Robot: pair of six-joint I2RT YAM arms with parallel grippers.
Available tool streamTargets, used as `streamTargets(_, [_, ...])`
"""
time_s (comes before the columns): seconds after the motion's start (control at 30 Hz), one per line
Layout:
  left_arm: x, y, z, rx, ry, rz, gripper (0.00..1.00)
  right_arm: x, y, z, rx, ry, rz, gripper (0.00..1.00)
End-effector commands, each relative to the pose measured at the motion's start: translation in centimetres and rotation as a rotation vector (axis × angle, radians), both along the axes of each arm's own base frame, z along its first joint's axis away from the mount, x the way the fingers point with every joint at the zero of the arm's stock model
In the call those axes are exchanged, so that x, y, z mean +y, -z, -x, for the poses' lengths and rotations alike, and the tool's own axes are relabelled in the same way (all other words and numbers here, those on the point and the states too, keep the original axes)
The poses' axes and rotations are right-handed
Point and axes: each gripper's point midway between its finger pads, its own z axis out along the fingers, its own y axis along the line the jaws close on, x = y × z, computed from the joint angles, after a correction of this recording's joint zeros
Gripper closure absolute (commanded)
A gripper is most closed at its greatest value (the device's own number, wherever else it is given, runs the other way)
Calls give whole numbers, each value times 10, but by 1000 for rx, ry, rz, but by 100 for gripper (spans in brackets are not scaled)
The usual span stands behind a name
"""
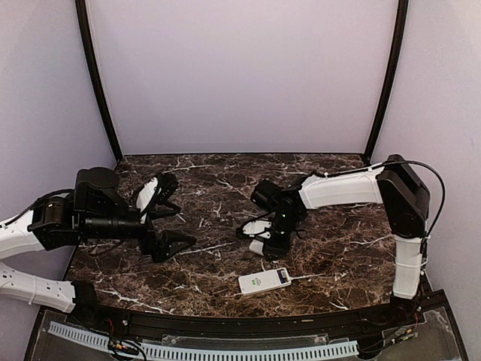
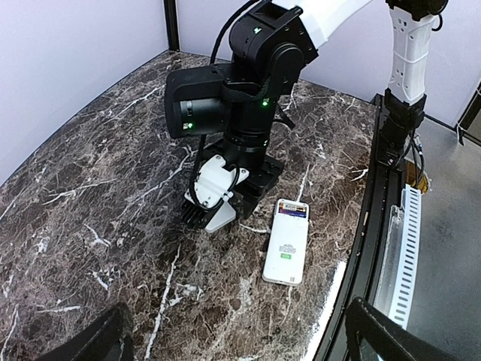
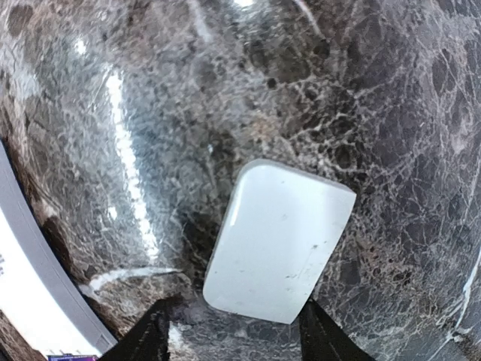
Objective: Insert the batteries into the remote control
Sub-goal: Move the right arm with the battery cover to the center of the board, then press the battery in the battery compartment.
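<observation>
right gripper: jaws apart astride loose cover plate, not pinching it | left gripper: wide open, left of frame | remote control: lower centre, near front edge of table | batteries: not discernible on the dark top | risk: a blind grasp likely misses them; a low sweep could nudge the remote control off the edge
</observation>
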Motion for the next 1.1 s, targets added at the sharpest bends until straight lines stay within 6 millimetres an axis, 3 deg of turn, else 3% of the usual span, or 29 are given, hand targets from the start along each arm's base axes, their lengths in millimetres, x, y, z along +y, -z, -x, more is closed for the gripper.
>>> streamTargets(0.0, [9, 13, 0, 28, -30, -23, 2, -23, -4, 3, -5, 41, 98, 40])
streamTargets(0.13, [10, 21, -3, 38, -51, -34, 2, -9, -47, -25, -131, 183, 13, 32])
streamTargets(0.23, [11, 29, -2, 58, -62, -35, 2, -6, -91, -49, -258, 382, -99, 28])
streamTargets(0.33, [14, 39, -5, 67, -91, -52, 2, -19, -138, -80, -417, 694, -243, 23])
streamTargets(0.4, [16, 45, -7, 74, -106, -60, 2, -32, -165, -94, -498, 868, -378, 6])
streamTargets(0.53, [17, 59, -10, 89, -124, -89, 3, -36, -202, -100, -416, 1063, -706, 1])
streamTargets(0.63, [20, 77, -11, 131, -155, -131, 5, -27, -197, -92, -289, 1075, -729, 6])
streamTargets(0.73, [22, 98, -11, 190, -196, -142, 8, -40, -163, -76, -160, 1240, -543, 18])
streamTargets(0.83, [18, 104, -13, 232, -239, -67, 11, -54, -124, -41, -87, 1290, -374, 30])
streamTargets(0.97, [16, 127, -12, 237, -250, -19, 17, -57, -91, 10, 66, 1259, -260, 46])
streamTargets(1.07, [10, 137, -9, 188, -225, -53, 18, -59, -75, 47, 206, 1222, -212, 48])
